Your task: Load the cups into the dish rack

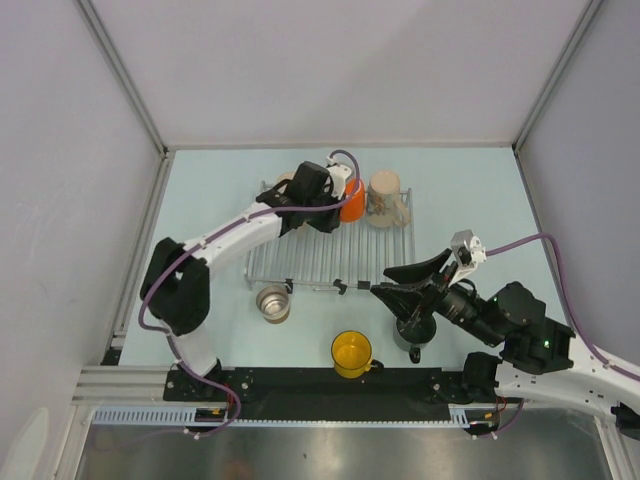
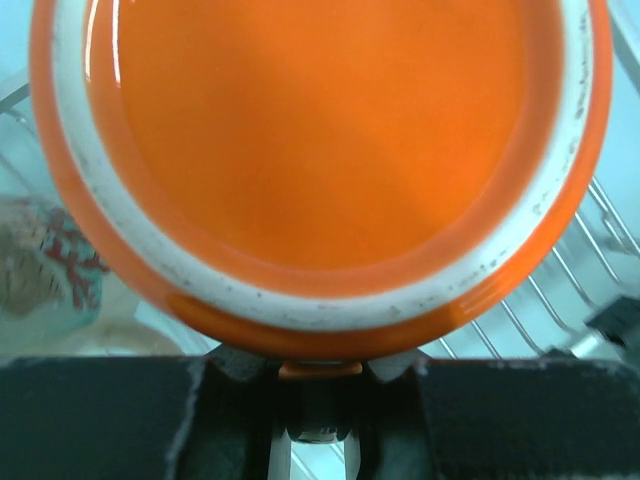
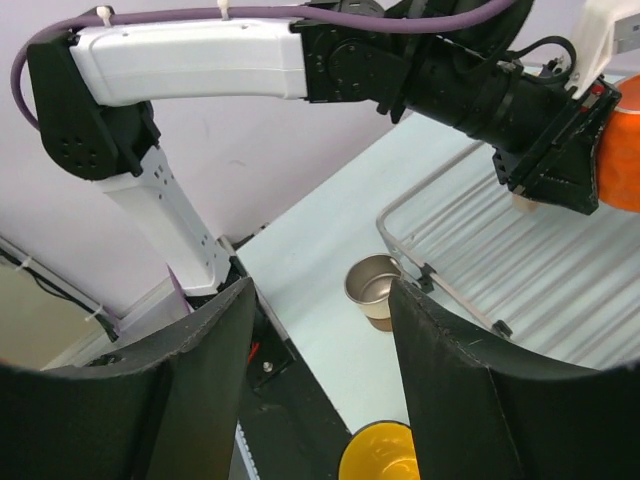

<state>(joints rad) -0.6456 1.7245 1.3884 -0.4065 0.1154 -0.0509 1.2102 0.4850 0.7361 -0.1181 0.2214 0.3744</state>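
"Top external first: where is the orange mug (image 1: 352, 201)?"

"At the dish rack's (image 1: 318, 256) 12 o'clock edge, clamped in the left gripper (image 1: 341, 197). A beige mug (image 1: 387, 200) stands on the wires just beside it, toward 1 o'clock."

"Does the left wrist bear out that grip?"

"Yes. Orange fills nearly the whole view, with a worn pale rim, and the dark fingers (image 2: 150, 420) close in on it from 6 o'clock."

"Any writing?"

"Only red marks on a beige thing (image 2: 55, 265) at 9 o'clock in that view, too blurred to read."

"And the right gripper (image 1: 388, 281)?"

"Off the rack's 4 o'clock corner, pointing toward it. The right wrist shows its fingers (image 3: 205, 400) spread wide with nothing between them."

"The other cups?"

"A dark grey mug (image 1: 414, 334) sits on the table under that gripper. The yellow mug (image 1: 352, 352) is at the rack's 6 o'clock, near the table's edge. The steel cup (image 1: 272, 303) stands just off the 7 o'clock corner. Another beige mug (image 1: 285, 182) peeks from behind the left arm at 11 o'clock, mostly hidden."
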